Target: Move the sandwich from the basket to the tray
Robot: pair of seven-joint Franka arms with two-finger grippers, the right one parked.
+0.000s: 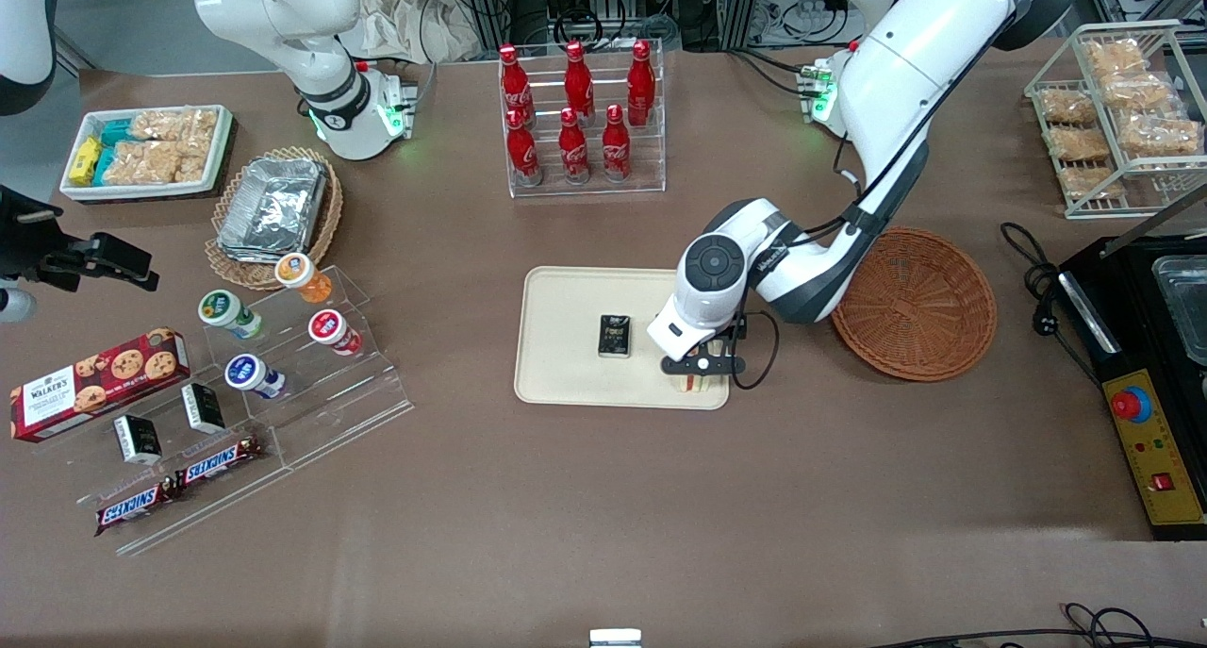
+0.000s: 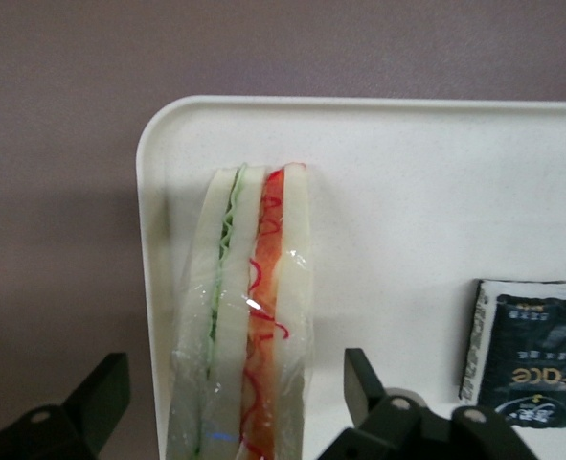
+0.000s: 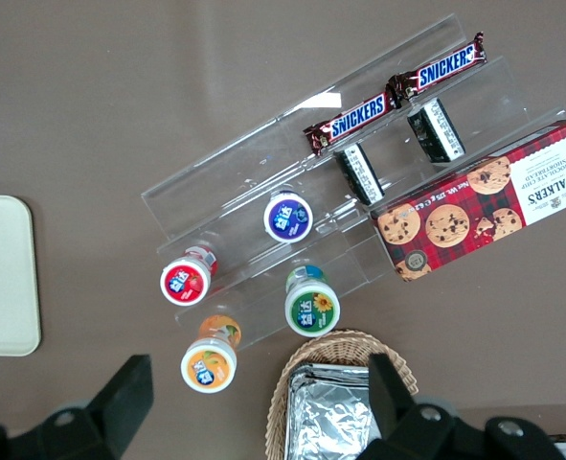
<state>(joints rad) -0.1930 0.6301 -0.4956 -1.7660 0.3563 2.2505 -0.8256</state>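
On the tray (image 1: 566, 346), at the corner nearest the front camera toward the working arm's end, the sandwich (image 1: 699, 382) stands on edge, wrapped in clear film. The gripper (image 1: 699, 370) hangs directly over it. In the wrist view the fingers (image 2: 361, 383) are spread wide, with clear space between each one and the sandwich (image 2: 244, 316); nothing is held. The basket (image 1: 915, 304) sits well apart toward the working arm's end, with nothing visible in it.

Judgement: placement looks complete and the step in hand is the withdrawal. It calls for a straight vertical lift with the fingers kept spread, so neither pad drags the film or tips the wedge. The sandwich sits just beside the tray rim (image 2: 148, 287), so any sideways nudge could push it off.

View comparison: the wrist camera shows the finger clearance, the green and red filling layers, and a dark packet (image 2: 527, 359) lying near the sandwich on the tray. The front view, where the wrist hides most of the sandwich, alone shows the basket and the packet's (image 1: 615, 335) place mid-tray.
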